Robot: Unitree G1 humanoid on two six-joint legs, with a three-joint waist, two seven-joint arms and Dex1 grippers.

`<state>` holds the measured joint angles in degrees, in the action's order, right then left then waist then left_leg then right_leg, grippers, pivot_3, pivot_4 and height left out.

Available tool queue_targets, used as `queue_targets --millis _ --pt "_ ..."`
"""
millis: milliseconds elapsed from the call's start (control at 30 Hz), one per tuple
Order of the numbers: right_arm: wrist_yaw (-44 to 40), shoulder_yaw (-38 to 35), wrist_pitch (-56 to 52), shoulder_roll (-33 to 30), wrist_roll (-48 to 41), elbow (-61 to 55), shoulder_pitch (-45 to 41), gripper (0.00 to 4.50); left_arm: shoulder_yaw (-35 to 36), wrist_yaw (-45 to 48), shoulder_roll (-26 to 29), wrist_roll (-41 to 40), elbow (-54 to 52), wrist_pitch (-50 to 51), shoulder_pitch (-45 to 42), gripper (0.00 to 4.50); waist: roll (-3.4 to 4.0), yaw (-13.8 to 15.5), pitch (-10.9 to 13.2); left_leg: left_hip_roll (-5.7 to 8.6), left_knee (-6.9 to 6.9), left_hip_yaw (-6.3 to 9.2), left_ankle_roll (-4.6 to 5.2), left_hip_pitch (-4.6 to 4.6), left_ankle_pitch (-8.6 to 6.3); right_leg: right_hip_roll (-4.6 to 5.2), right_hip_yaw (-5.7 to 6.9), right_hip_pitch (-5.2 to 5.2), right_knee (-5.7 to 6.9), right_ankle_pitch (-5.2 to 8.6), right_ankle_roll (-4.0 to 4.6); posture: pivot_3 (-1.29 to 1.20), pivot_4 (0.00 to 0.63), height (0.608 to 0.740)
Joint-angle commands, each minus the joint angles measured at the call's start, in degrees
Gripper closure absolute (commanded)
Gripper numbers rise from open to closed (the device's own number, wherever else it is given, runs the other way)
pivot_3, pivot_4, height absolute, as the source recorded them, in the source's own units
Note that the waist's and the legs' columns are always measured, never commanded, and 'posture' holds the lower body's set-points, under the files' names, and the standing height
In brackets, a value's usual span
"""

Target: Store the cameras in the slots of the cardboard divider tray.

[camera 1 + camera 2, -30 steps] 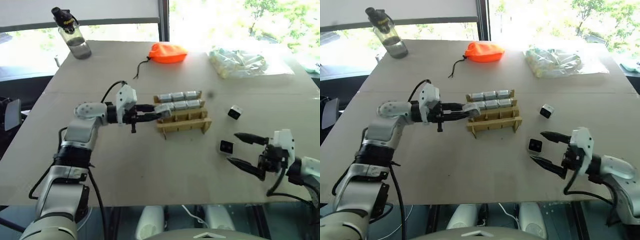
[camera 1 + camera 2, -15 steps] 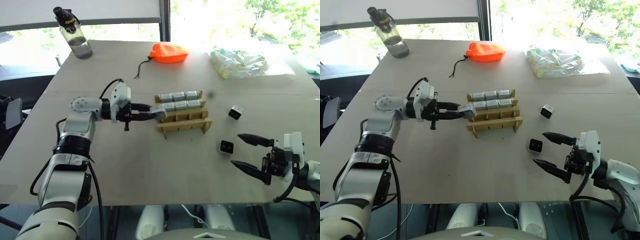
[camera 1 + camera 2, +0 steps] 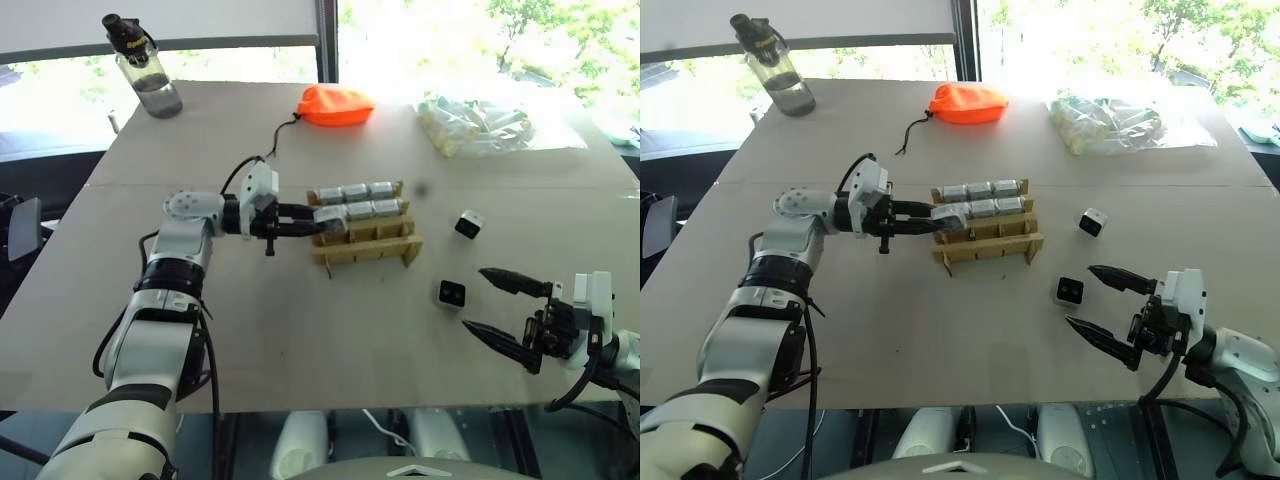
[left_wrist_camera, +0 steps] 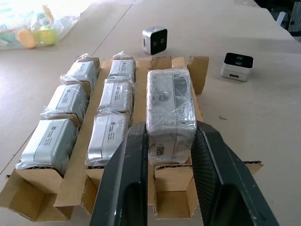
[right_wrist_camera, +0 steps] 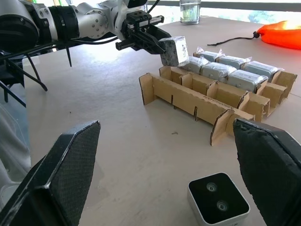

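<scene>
My left gripper (image 3: 312,222) is shut on a plastic-wrapped silver camera (image 4: 170,106). It holds it just above the left end of the cardboard divider tray (image 3: 368,248), over the near row. Several wrapped cameras (image 3: 372,200) fill the two far rows, and the near row's slots are empty. One loose camera (image 3: 452,293) lies lens up to the right of the tray, and another (image 3: 470,224) lies further back. My right gripper (image 3: 473,298) is open just to the right of the nearer loose camera (image 5: 218,197), close above the table.
A clear bag of pale items (image 3: 485,125) lies at the back right. An orange pouch with a cord (image 3: 335,105) is at the back centre and a water bottle (image 3: 145,70) at the back left. The table's front edge runs just below my right gripper.
My left arm has shifted behind its gripper, which has turned slightly, and the camera stays held at the tray's left end. My right gripper is still open beside the loose camera.
</scene>
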<state>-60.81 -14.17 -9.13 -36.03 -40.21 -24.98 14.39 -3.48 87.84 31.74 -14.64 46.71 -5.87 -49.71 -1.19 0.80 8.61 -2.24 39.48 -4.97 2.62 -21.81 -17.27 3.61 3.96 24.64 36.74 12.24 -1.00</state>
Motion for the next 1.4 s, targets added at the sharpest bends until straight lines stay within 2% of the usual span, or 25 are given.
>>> queue_targets --millis 33,567,1033,1100,1300,1400 --pt "0.0 -1.0 1.8 0.4 0.3 -1.6 0.2 0.03 0.4 1.0 0.8 0.9 0.2 -1.1 -1.7 3.8 0.0 0.0 0.0 0.0 0.0 0.0 0.0 0.0 0.0 0.0 0.0 0.0 0.0 0.0 0.0 0.0 0.15 0.74" --pt "-0.4 0.0 2.3 1.2 1.5 -0.8 -0.7 0.03 -1.1 -1.6 -2.9 5.4 3.4 -3.0 -2.1 3.8 -0.02 0.0 0.0 0.01 0.04 0.01 0.0 0.04 0.0 0.0 0.0 -0.07 0.01 0.0 0.0 0.0 0.15 0.74" --pt "-0.4 -0.1 2.8 1.7 1.6 -0.9 -0.1 0.03 -1.5 1.2 -2.0 6.1 2.7 -0.2 -1.3 3.8 -0.02 0.0 0.0 0.01 0.04 0.03 0.0 0.02 0.0 0.0 0.02 -0.06 0.01 0.0 0.0 0.0 0.15 0.74" --pt "-0.4 -0.2 2.7 1.6 1.5 -0.9 0.0 0.0 -1.5 1.5 -2.0 5.9 2.3 0.5 -1.2 2.75 -0.02 0.0 0.0 0.01 0.04 0.03 0.0 0.02 0.0 0.0 0.02 -0.06 0.01 0.0 0.0 0.0 0.15 0.74" --pt "-0.5 -0.2 2.4 1.3 1.4 -0.7 -0.2 0.0 -1.6 0.7 -2.1 6.1 0.3 0.9 -0.5 0.1 -0.03 0.2 0.0 0.01 0.04 0.04 0.0 0.01 0.0 0.0 0.02 -0.06 0.01 0.0 0.0 0.0 0.15 0.74" --pt "0.6 -0.2 1.7 1.1 2.1 -0.1 -0.4 0.0 0.2 2.3 -0.3 3.1 -5.5 6.3 0.0 0.03 -0.05 0.1 0.0 0.01 0.08 0.05 0.01 0.01 0.0 0.01 0.03 -0.06 0.03 0.0 0.0 0.0 0.15 0.74"
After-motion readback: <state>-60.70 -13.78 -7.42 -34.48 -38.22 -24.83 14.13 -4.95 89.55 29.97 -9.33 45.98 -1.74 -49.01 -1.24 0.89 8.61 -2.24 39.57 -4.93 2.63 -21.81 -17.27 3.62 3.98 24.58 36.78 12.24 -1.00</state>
